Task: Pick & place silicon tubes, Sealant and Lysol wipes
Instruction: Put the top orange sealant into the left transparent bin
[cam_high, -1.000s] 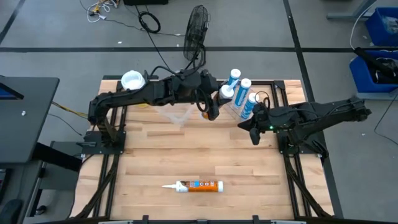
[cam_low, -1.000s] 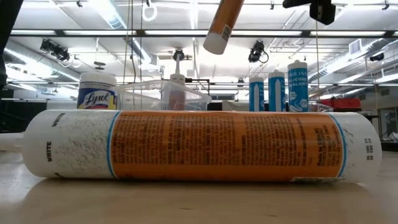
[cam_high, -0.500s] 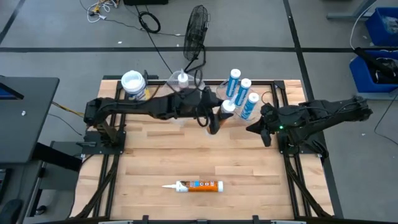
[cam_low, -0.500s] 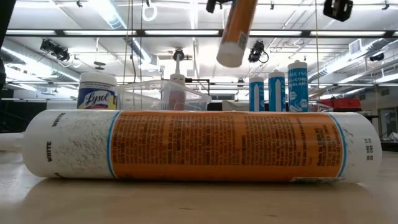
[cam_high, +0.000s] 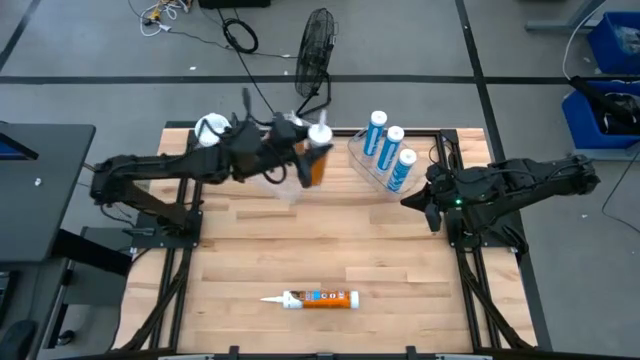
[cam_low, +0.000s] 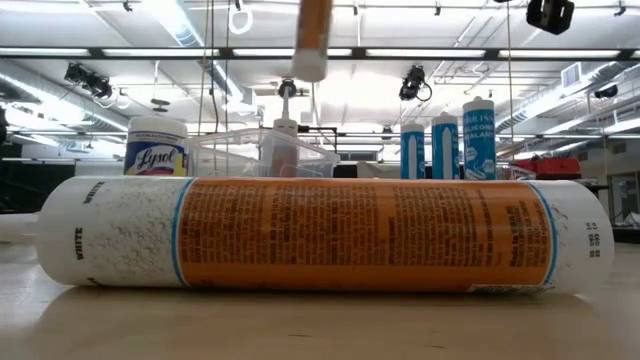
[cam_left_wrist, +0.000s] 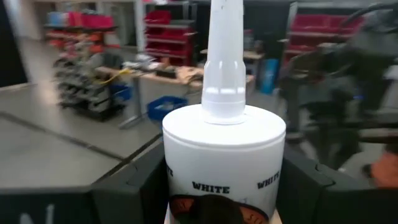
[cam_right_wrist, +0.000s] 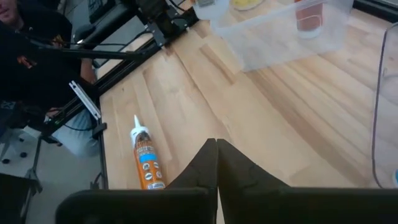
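the left gripper (cam_high: 305, 160), upper centre of the high view, has its jaws clamped on an orange-and-white sealant tube (cam_high: 316, 152) held above a clear bin (cam_high: 283, 187). the lysol wipes (cam_high: 208, 131) stand at upper left. the right gripper (cam_high: 426, 205), jaws closed and empty, hovers beside three blue silicone tubes (cam_high: 388, 150). another sealant tube (cam_high: 318, 299) lies on the bench (cam_high: 400, 290), lower centre.

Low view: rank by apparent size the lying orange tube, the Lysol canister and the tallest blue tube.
1. Lying orange tube, nearest the camera, so inflated.
2 and 3. Lysol canister and tallest blue tube: similar, unranked.
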